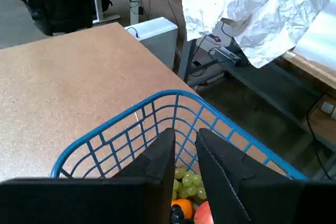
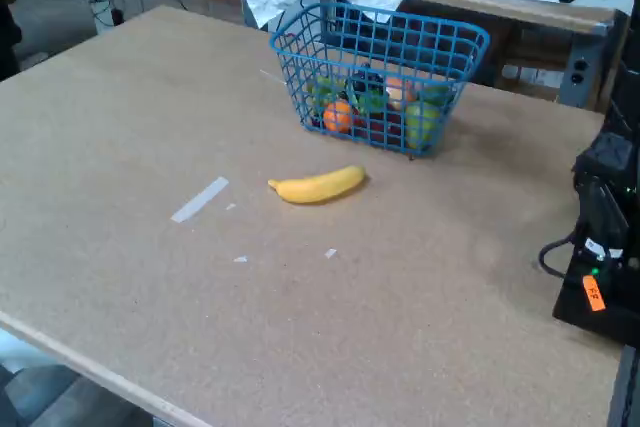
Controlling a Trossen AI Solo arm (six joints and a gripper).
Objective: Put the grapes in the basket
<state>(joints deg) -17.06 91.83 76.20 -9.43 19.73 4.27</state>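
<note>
Grapes (image 2: 366, 83), light green, seem to lie inside the blue basket (image 2: 452, 39) among other fruit, straight below the gripper (image 1: 185, 153), about six o'clock in the wrist view, whose fingers stand slightly parted and hold nothing.

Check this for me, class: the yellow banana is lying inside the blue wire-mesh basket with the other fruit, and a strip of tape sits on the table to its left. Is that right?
Not quite. In the fixed view the yellow banana lies on the brown table in front of the blue wire-mesh basket, outside it. The strip of tape does sit on the table to its left.
</note>
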